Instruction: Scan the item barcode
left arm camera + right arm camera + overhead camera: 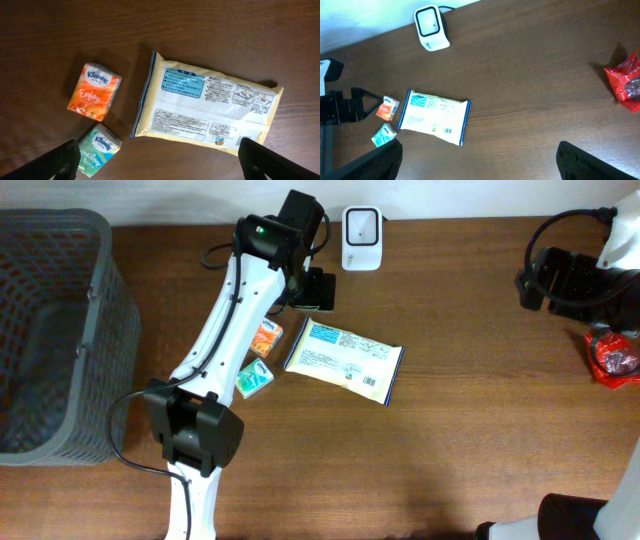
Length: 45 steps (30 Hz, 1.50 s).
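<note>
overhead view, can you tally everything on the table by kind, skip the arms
Kleenex tissue packs: 2, the orange pack and the green pack
pale yellow packet: 1
red packet: 1
barcode scanner: 1
grey basket: 1
total: 6

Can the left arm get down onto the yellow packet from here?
Probably yes: the left pincer hangs open facing the packet, nothing lies on it, and the tissue packs sit apart.
</note>
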### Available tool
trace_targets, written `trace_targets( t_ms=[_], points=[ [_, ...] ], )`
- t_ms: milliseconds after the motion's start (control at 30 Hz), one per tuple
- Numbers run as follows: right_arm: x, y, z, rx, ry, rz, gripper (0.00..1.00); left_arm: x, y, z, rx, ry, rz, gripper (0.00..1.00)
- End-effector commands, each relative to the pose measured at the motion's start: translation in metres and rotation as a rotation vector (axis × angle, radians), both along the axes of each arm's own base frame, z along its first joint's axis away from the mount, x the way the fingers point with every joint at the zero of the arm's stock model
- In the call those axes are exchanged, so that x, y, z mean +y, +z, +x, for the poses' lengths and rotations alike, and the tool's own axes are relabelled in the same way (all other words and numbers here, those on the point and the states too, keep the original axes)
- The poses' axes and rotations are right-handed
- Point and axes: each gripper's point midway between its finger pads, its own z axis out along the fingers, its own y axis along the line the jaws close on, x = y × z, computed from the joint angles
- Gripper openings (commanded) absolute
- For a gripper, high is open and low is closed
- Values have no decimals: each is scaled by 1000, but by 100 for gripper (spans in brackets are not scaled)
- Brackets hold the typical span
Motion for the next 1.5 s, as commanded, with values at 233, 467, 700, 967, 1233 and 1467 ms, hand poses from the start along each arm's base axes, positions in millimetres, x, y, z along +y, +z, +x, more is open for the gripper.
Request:
trace_targets(
  t_ms=[233, 467, 700, 967, 1233, 1467],
  points=[
    [1, 6, -6, -17, -8, 14, 98, -8, -3, 13, -68, -49, 2, 55],
    [1, 6, -6, -17, -8, 14, 99, -11, 1, 39, -181, -32, 4, 77],
    [1, 6, -6, -17, -8, 14, 98, -10, -18, 26, -116, -134, 35, 84],
    [1, 6, -6, -17, -8, 14, 98, -40, -57, -38, 166, -214, -114, 98],
    [1, 6, -6, -17, -8, 14, 98, -29, -56, -55, 228, -207, -72, 99],
    [1, 6, -6, -17, -8, 14, 98, 12, -8, -29, 107, -112, -88, 99]
  ],
)
